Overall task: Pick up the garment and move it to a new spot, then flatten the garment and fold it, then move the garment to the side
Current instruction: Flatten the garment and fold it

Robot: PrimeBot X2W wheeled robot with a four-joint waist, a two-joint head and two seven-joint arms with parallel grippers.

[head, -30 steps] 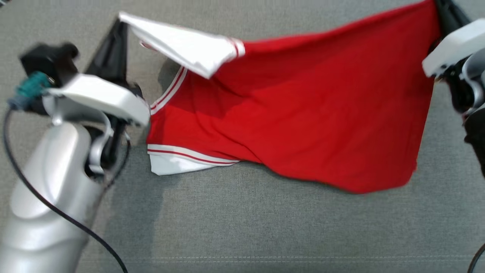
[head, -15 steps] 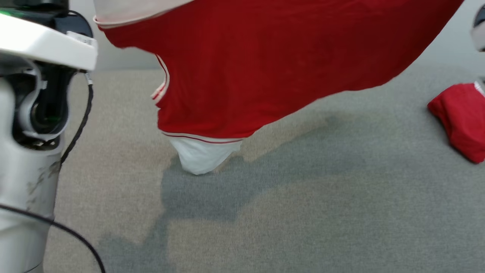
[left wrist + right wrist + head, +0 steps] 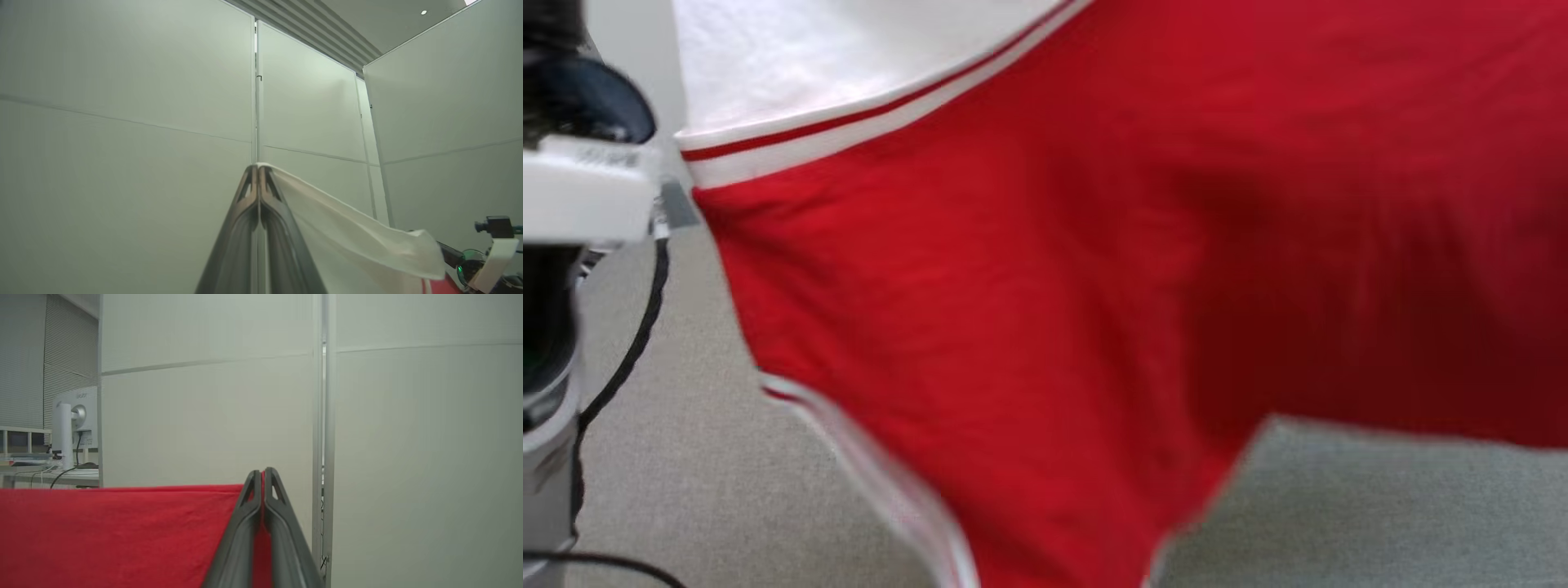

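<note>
— Garment (image 3: 1045,286) is filling most of the head view: red cloth, blurred, hanging in the air from the top edge down past the middle. A white panel with a red stripe is sitting at the upper left.
— Grey fabric surface (image 3: 1380,506) is showing underneath, at lower right and lower left. Is the cloth touching it?
— Can't tell; the hem is running off the bottom edge.
— Pale wall panels (image 3: 122,122) are standing behind both wrist views. Left arm (image 3: 580,196) is rising along the left edge of the head view, with a black cable (image 3: 629,351) dangling beside it.
— Left gripper (image 3: 258,169) is pressing its fingers together, pinching the white sleeve (image 3: 351,232) at the very tips. The cloth is draping away to the lower right.
— Right gripper (image 3: 262,473) is doing the same, clamping tight on the red edge, which is stretching level toward the left of that frame.
— Smallest item: a monitor (image 3: 75,416) is sitting on a desk at the far left of the right wrist view.
</note>
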